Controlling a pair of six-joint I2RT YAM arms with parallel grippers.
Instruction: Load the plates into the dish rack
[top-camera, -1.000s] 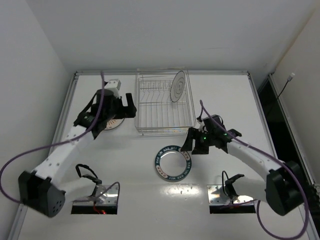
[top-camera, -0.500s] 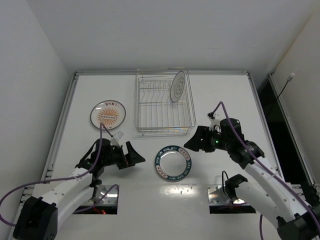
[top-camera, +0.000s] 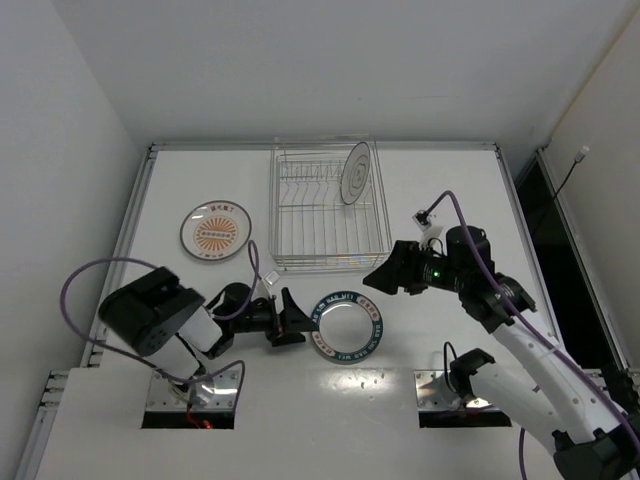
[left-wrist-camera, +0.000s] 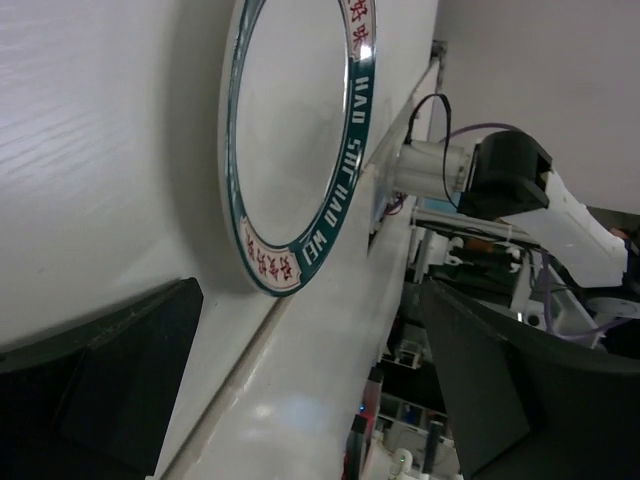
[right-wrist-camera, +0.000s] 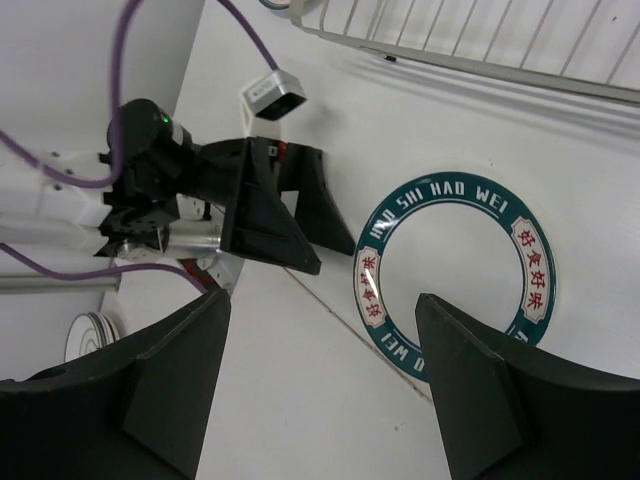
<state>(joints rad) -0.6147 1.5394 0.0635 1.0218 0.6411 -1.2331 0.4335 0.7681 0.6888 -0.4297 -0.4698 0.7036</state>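
1. Step in hand, by your own judgement: pick-up of the blue-rimmed plate, which lies flat on the table, just in front of the dish rack.
2. Left gripper: low at the plate's left edge, jaws spread wide, nothing held. Its wrist view shows the rim just ahead of the fingers and not yet between them. The gripper looks rolled, with one finger near the table top and the other higher.
3. Right gripper: hovering off the plate's far right edge, jaws well apart, empty.
4. Method: ease the lower left finger under the raised rim, then close on the rim only. The table looks smooth, so expect the plate to slide away. You could set the right gripper against the opposite edge as a stop.
5. Orientation: face up, flat. Being round, it has no long axis in plan, and its thin axis points straight up. You will need to turn it on edge before the rack.
6. Rack: long axis running away from the arm bases.
7. Plain plate: already on edge at the rack's far right. Match that stance.
8. Orange sunburst plate: flat on the table, left of the rack, apart from both grippers.
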